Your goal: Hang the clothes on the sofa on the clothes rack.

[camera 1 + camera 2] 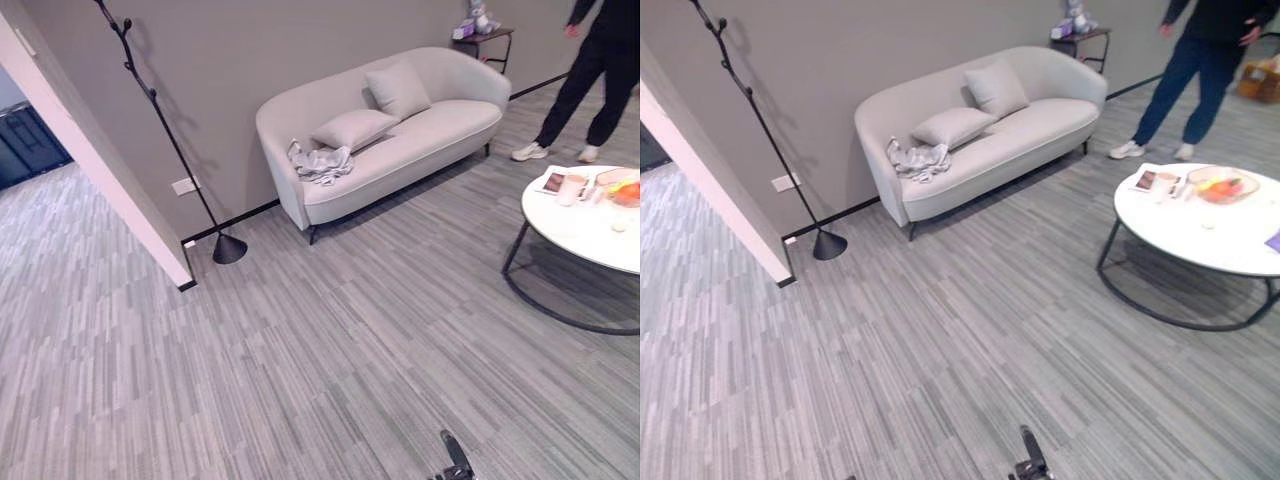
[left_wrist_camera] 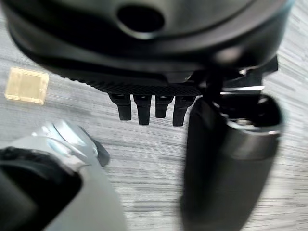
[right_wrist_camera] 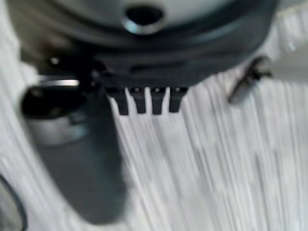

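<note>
A pale sofa [image 1: 400,140] stands against the grey wall, and the crumpled grey clothes [image 1: 321,162] lie on its seat near the left end, just beside a cushion [image 1: 355,128]. The black clothes rack [image 1: 165,130] stands on the floor left of the sofa. Both hands are well apart from the clothes: the left hand [image 2: 154,103] and the right hand [image 3: 144,98] hang over bare floor, fingers straight, holding nothing.
</note>
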Tool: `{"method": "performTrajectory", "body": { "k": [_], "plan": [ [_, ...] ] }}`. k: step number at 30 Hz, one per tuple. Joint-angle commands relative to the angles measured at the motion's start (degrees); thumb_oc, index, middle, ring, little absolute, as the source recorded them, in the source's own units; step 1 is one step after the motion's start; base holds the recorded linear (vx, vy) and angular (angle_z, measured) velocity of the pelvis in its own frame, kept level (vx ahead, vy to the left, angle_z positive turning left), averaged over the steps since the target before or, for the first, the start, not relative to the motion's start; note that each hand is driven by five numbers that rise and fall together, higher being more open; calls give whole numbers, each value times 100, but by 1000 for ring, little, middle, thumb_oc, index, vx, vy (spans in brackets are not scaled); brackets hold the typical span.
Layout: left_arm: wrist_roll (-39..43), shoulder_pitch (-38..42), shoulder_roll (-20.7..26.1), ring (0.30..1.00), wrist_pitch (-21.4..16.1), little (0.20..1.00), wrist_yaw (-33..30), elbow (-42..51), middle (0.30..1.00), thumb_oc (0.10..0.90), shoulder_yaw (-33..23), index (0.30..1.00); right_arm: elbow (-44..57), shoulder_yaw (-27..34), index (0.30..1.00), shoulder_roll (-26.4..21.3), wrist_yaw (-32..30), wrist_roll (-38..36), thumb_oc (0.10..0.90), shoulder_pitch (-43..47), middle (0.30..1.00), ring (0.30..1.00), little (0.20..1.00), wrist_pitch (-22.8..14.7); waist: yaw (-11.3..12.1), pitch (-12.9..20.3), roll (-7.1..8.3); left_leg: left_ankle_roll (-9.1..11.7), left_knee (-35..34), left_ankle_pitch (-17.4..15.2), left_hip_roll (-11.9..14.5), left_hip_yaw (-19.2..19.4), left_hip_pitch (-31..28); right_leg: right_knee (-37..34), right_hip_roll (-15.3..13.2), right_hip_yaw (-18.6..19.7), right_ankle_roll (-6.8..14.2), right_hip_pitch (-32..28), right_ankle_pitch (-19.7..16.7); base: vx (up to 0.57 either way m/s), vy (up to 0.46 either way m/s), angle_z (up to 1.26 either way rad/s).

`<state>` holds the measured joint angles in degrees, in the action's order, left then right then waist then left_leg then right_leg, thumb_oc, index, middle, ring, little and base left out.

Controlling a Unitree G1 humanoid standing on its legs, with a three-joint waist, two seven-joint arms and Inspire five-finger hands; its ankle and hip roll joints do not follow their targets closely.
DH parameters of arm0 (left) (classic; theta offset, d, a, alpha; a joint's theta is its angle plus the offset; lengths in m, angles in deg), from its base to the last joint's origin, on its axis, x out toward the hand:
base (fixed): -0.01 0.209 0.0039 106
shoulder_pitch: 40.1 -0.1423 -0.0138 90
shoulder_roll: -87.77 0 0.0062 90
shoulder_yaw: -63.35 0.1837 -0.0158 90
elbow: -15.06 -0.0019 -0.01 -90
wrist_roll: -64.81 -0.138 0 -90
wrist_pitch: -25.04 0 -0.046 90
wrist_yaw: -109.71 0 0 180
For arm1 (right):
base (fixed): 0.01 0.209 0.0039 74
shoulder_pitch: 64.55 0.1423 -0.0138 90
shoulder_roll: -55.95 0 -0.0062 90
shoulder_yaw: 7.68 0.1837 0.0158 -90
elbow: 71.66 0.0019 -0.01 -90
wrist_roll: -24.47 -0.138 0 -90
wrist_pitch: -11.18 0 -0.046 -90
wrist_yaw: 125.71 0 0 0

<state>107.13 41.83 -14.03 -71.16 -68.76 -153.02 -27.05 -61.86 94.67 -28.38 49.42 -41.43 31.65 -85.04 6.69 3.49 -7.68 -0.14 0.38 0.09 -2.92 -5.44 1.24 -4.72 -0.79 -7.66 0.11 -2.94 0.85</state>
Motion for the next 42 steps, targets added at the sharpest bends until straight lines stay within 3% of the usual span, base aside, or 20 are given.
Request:
{"method": "performTrajectory", "body": {
  "k": [1, 8, 16, 42],
  "plan": [
    [-210, 298, -126, 900, -84, 900, -32, -658, 900, 800, -159, 900, -390, 189, 900, 150, 101, 283, 800, -244, 900, 900, 900, 92, -148, -32, 371, 29, -483, -50, -137, -486, -10, -28, -103, 1, 373, 227, 297, 29, -20, -4],
    [72, 413, -69, 900, -76, 900, 75, -645, 900, 800, -231, 900, -184, -315, 900, 487, 320, 397, 800, -366, 900, 900, 900, 185, -213, -130, 427, 52, -519, -8, -112, -438, 35, -28, -93, 106, 389, 293, 270, -16, -30, -13],
    [-33, 458, -89, 900, -126, 900, 228, -477, 900, 800, 16, 900, -33, -572, 900, 507, 461, 725, 800, -462, 900, 900, 900, 231, -255, -158, 430, 49, -497, -37, -122, -389, 8, -28, -87, 171, 387, 281, 268, -22, -19, -9],
    [-236, 472, -13, 900, -87, 900, 330, -608, 900, 800, 7, 900, 19, -618, 900, 422, 692, 1017, 800, -635, 900, 900, 900, 281, -364, -121, 472, -31, -494, -143, -193, -322, -108, -28, -148, 189, 438, 208, 245, 8, 16, -1]
  ]
}}
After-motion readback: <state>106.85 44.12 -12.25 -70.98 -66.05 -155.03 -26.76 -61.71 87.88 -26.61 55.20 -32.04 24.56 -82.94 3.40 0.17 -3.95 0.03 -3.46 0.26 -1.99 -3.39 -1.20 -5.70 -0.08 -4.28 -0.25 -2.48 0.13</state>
